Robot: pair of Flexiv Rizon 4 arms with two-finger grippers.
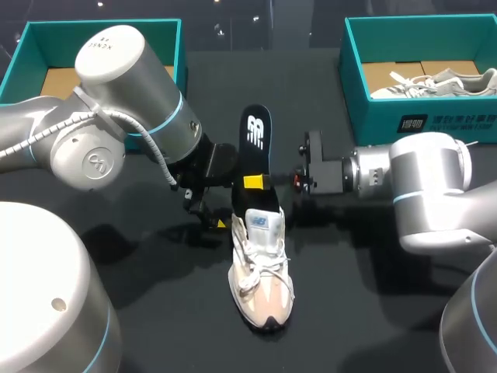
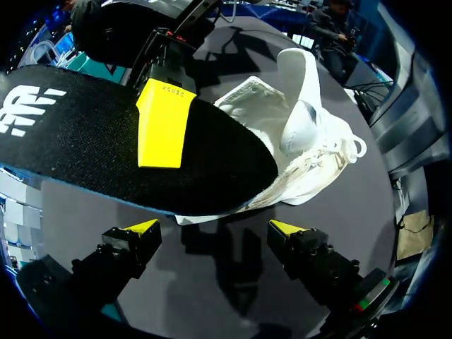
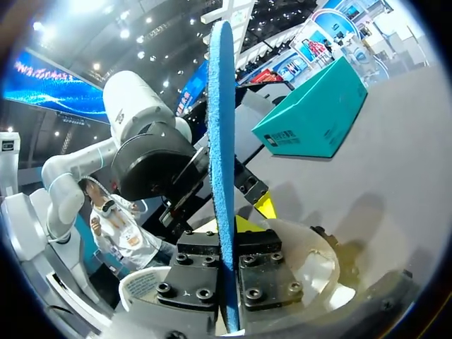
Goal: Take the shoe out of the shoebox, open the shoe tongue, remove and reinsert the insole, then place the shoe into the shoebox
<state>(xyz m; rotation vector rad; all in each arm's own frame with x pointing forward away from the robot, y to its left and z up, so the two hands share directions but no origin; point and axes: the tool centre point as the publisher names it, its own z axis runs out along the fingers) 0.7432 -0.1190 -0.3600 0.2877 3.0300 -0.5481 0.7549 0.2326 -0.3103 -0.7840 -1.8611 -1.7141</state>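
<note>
Clamping black, blue-backed insole (image 1: 256,132) in right tool (image 1: 256,183) — tip at white-pink shoe (image 1: 262,272), left tool (image 2: 215,229) released

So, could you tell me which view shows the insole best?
Head view: the whole insole shows, one end at the shoe. Left wrist shows its black face close, partly cut off; right wrist only its blue edge.

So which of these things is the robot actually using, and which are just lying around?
In use: shoe; black insole; right gripper, shut on the insole; left gripper, open by the shoe; probably the empty shoebox.
Just lying about: the second shoebox and the other shoe inside it.
</note>
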